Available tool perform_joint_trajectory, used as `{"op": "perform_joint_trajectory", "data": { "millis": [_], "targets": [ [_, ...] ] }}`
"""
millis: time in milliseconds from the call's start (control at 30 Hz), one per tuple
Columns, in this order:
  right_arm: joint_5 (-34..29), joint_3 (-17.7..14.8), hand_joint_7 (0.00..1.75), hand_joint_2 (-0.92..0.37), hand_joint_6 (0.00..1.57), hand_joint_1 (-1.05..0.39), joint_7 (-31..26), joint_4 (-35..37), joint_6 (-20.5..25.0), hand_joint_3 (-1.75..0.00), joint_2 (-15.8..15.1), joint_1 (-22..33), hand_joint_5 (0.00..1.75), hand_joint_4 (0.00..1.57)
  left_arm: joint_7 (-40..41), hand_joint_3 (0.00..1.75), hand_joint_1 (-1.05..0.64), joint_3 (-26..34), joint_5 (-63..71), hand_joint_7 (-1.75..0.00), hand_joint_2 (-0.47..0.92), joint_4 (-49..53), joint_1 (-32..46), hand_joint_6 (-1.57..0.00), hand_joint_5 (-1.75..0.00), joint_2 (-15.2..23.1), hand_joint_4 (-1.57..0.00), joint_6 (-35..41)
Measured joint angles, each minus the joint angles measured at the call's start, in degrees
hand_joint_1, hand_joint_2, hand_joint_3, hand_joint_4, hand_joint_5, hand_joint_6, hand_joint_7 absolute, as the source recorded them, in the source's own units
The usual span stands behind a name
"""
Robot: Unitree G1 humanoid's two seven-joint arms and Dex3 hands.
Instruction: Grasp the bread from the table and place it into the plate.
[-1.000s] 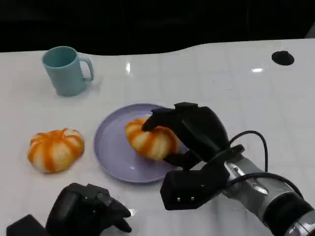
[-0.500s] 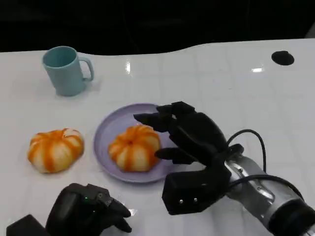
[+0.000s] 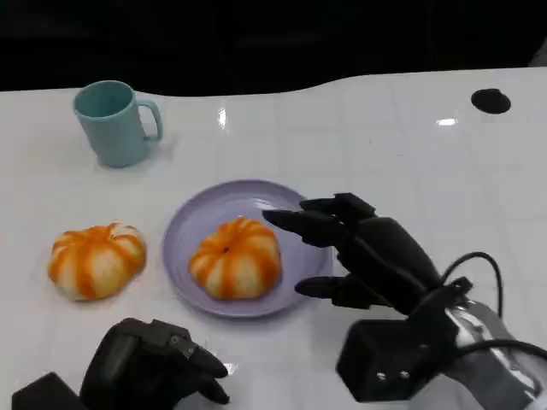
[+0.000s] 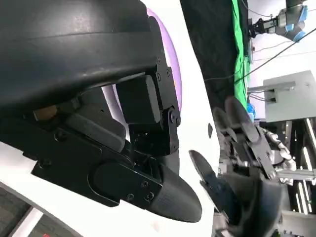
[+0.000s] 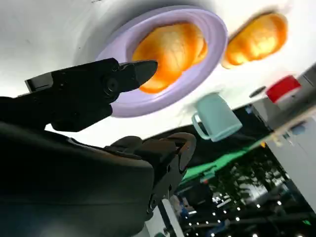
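- Right hand hovers with fingers spread, gripping nothing; the bun sits just off its fingertips, in the plate
- Left hand rests low, fingers curled; contents unclear
- Best retreat: lift straight away, fingertips clear of the rim, then address the second bun just left of the plate

orange-and-cream striped bread, lilac plate, teal mug

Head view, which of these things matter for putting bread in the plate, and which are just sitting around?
Job:
bread in plate
plate
right hand, empty, fingers apart beside the plate

Lying about:
second bread on the table, left of the plate
mug
black disc
left hand, idle
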Motion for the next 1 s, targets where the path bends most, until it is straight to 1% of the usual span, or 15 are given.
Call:
{"op": "perform_joint_trajectory", "data": {
  "millis": [167,233,300,333,400,467,500,533,567,633,667,733,900,933,1000],
  "targets": [
    [7.3,-3.8,0.08,-0.92,0.64,-0.19,3.7,-4.4,-3.6,-0.03,-1.4,5.0,0.64,0.39,0.2,0.00,-1.05,0.0,0.0,-0.24,0.89,0.0,0.0,-1.57,-0.65,0.0,-1.45,0.5],
    [10.7,-5.3,0.11,-0.92,0.71,-0.18,5.0,-5.4,-5.0,-0.06,-1.6,7.0,0.69,0.48,0.2,0.00,-1.05,0.0,0.1,-0.24,0.89,0.0,0.0,-1.57,-0.65,0.0,-1.45,0.7],
    [13.8,-6.5,0.12,-0.91,0.77,-0.17,6.7,-6.2,-6.0,-0.14,-1.7,8.6,0.82,0.49,0.3,0.00,-1.05,0.0,0.1,-0.24,0.89,0.0,0.0,-1.57,-0.65,0.0,-1.45,0.7],
    [15.2,-7.0,0.15,-0.85,0.81,-0.15,7.9,-6.8,-6.2,-0.28,-1.8,9.5,0.93,0.50,0.4,0.00,-1.05,0.0,0.1,-0.24,0.89,0.0,0.0,-1.57,-0.65,0.0,-1.45,0.7],
    [19.5,-8.3,0.23,-0.64,0.86,-0.12,11.1,-8.3,-6.2,-0.72,-1.9,11.2,1.07,0.54,0.4,0.00,-1.05,0.0,0.1,-0.24,0.88,0.0,0.0,-1.57,-0.65,0.0,-1.45,0.7],
    [24.4,-9.3,0.32,-0.59,0.88,-0.10,14.7,-10.3,-5.2,-0.87,-1.9,13.4,1.14,0.58,0.4,0.00,-1.05,0.0,0.0,-0.23,0.89,-0.1,-0.1,-1.57,-0.65,0.0,-1.45,0.8],
    [26.5,-10.0,0.42,-0.58,0.84,-0.10,16.3,-11.2,-4.6,-0.90,-1.9,14.5,1.15,0.60,0.4,0.00,-1.05,0.0,0.0,-0.23,0.89,-0.1,-0.1,-1.57,-0.65,0.0,-1.45,0.8],
    [28.5,-10.6,0.67,-0.61,0.77,-0.11,17.7,-12.0,-4.1,-0.87,-1.9,15.7,1.19,0.64,0.4,0.00,-1.05,0.0,0.0,-0.23,0.89,-0.1,0.0,-1.57,-0.65,0.0,-1.45,0.8],
    [30.0,-10.9,0.84,-0.62,0.72,-0.11,18.8,-12.4,-3.9,-0.86,-1.9,16.8,1.22,0.66,0.4,0.00,-1.05,0.0,0.0,-0.23,0.89,-0.1,-0.1,-1.57,-0.65,0.0,-1.45,0.8],
    [32.1,-11.9,1.09,-0.65,0.66,-0.11,20.5,-13.7,-3.1,-0.86,-1.9,19.1,1.33,0.67,0.4,0.01,-1.05,0.0,0.0,-0.23,0.89,0.0,-0.1,-1.57,-0.65,0.0,-1.45,0.8],
    [33.0,-12.5,1.16,-0.67,0.65,-0.11,21.2,-14.4,-2.6,-0.85,-1.9,20.0,1.38,0.66,0.4,0.01,-1.05,0.0,0.0,-0.23,0.89,0.0,-0.1,-1.57,-0.65,0.0,-1.45,0.8],
    [35.1,-13.2,1.22,-0.71,0.65,-0.12,22.8,-16.1,-1.6,-0.78,-1.9,21.6,1.46,0.65,0.4,0.01,-1.05,0.0,0.0,-0.23,0.89,0.0,-0.1,-1.57,-0.65,0.0,-1.45,0.7],
    [36.6,-15.0,1.21,-0.76,0.70,-0.13,26.0,-19.9,0.3,-0.67,-2.6,25.3,1.52,0.68,0.4,0.00,-1.05,0.0,0.0,-0.23,0.90,0.0,-0.1,-1.57,-0.65,-0.1,-1.45,0.7],
    [36.6,-15.2,1.23,-0.75,0.71,-0.12,26.3,-20.4,0.6,-0.70,-2.7,26.0,1.53,0.71,0.4,0.00,-1.05,0.1,0.0,-0.23,0.90,0.0,-0.1,-1.57,-0.65,-0.1,-1.45,0.7],
    [36.4,-15.4,1.27,-0.67,0.73,-0.12,26.4,-21.0,0.8,-0.87,-2.6,27.2,1.55,0.74,0.4,0.01,-1.05,0.0,0.0,-0.22,0.90,0.0,-0.1,-1.57,-0.65,-0.1,-1.45,0.7]
  ]
}}
